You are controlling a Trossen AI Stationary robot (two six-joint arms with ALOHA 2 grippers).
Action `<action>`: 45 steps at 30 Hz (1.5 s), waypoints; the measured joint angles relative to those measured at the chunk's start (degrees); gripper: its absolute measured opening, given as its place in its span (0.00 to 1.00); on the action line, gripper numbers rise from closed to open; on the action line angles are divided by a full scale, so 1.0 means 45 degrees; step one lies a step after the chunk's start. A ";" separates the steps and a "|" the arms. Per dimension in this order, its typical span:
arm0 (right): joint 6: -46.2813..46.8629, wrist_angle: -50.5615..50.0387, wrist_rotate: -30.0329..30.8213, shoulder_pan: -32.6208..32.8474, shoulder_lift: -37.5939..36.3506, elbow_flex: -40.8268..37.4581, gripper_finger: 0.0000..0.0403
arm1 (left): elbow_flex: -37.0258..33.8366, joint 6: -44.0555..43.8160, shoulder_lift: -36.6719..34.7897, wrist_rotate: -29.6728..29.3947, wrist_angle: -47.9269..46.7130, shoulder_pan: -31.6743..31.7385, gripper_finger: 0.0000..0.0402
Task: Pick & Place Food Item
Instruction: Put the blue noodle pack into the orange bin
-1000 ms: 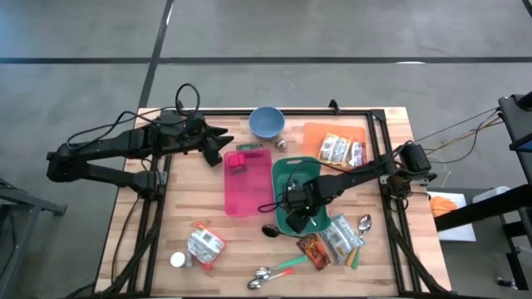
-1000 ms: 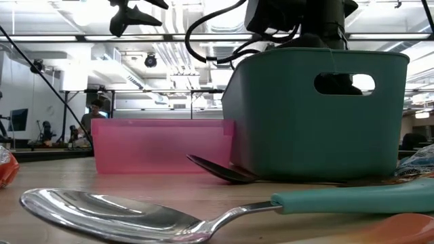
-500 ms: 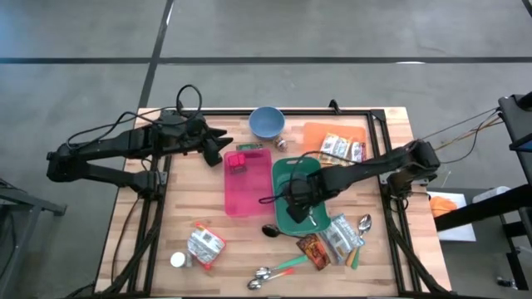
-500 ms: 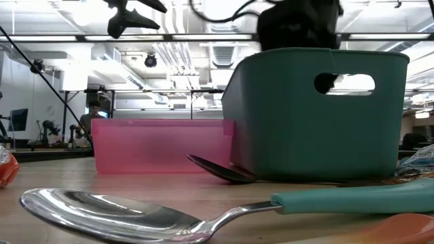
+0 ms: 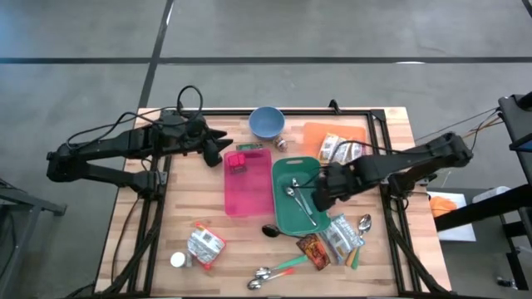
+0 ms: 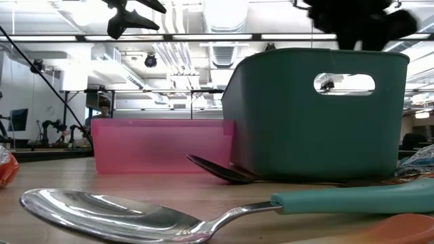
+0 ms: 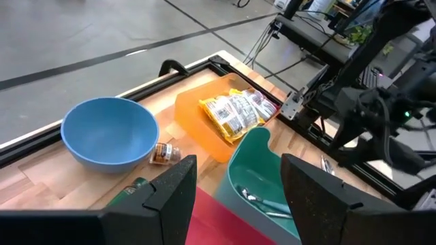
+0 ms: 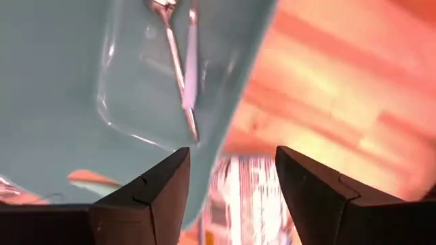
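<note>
Both grippers stand parted and hold nothing: the right gripper (image 5: 320, 188) over the green bin's (image 5: 281, 218) edge, the left gripper (image 5: 218, 150) beside the pink bin (image 5: 249, 193). Blur hides what lies past the right fingers (image 8: 146, 194). Below them, spoons (image 5: 295, 198) lie in the green bin on the wooden table (image 5: 191, 195). Food packets (image 5: 342, 149) sit on the orange tray (image 5: 314, 133) beyond.

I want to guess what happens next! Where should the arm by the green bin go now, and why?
Probably toward the food packets beside the green bin. The right gripper is open and empty over the bin's edge, spoons already lie inside, and packets still lie on the table.
</note>
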 joint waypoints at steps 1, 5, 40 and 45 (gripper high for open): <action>0.0593 -0.0026 -0.0010 0.0164 -0.0212 -0.0163 0.53 | 0.0000 0.0000 0.0003 0.0005 0.0000 0.0000 0.53; 0.3022 -0.0523 -0.0473 0.0923 -0.0822 -0.0678 0.53 | 0.0000 0.0039 0.0003 0.0004 -0.0005 0.0000 0.53; 0.3614 0.5111 -0.0933 0.3802 -0.0737 -0.6064 0.53 | -0.0002 -0.0068 0.0008 0.0003 0.0002 0.0010 0.53; 0.4005 0.5897 -0.0276 0.3799 -0.0756 -0.6420 0.53 | 0.0000 -0.0393 0.0008 0.0043 0.0005 0.0010 0.53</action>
